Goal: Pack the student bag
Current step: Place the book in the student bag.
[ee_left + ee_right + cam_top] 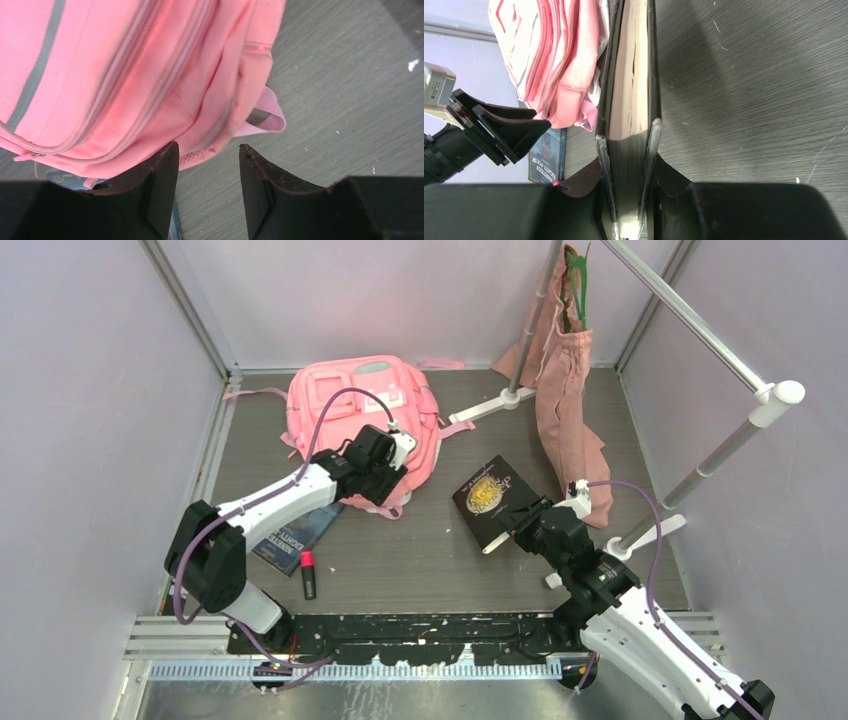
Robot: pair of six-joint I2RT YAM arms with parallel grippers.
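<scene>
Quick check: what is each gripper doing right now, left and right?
Left gripper: open and empty, beside the lower corner of the pink backpack.
Right gripper: shut on the black book, clamped across its covers.

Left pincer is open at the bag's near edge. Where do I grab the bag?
Likely the bag's padded corner beside the strap loop, straight ahead of the open left pincer. Come in low from the near side, along the table: the bag lies flat, so its broad face offers nothing to pinch, while that rolled edge fits between the jaws.
</scene>
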